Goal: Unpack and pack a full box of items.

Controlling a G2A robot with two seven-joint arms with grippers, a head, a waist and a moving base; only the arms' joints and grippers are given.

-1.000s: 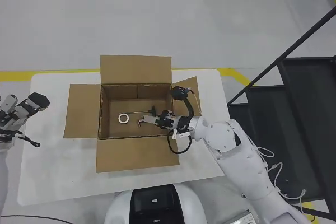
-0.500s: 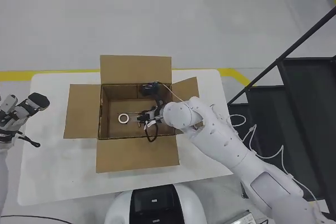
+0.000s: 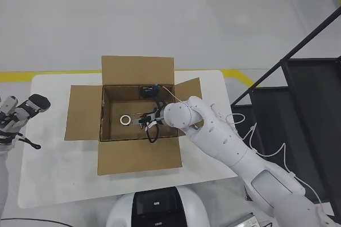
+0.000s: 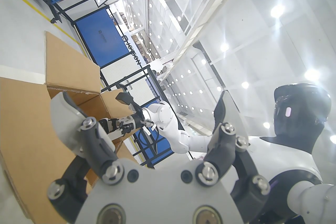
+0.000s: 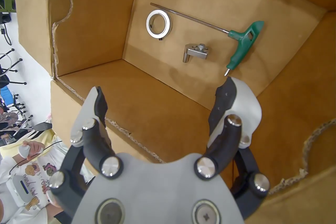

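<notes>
An open cardboard box stands mid-table with its flaps spread. On its floor lie a metal ring, a small metal bracket and a green T-handle hex key. The ring also shows from above, at the left of the box floor. My right gripper hangs open and empty inside the box, above the floor and short of the three items; from above the right gripper is right of the ring. My left gripper is open and empty, held off the table's left edge, facing the box.
The white table has bare room left of and in front of the box. A black metal stair frame stands to the right of the table. The box walls close in around the right gripper.
The right arm has swung left over the box, its wrist shifting toward the back wall, while its fingers stay near the same spot. The left arm has not moved.
</notes>
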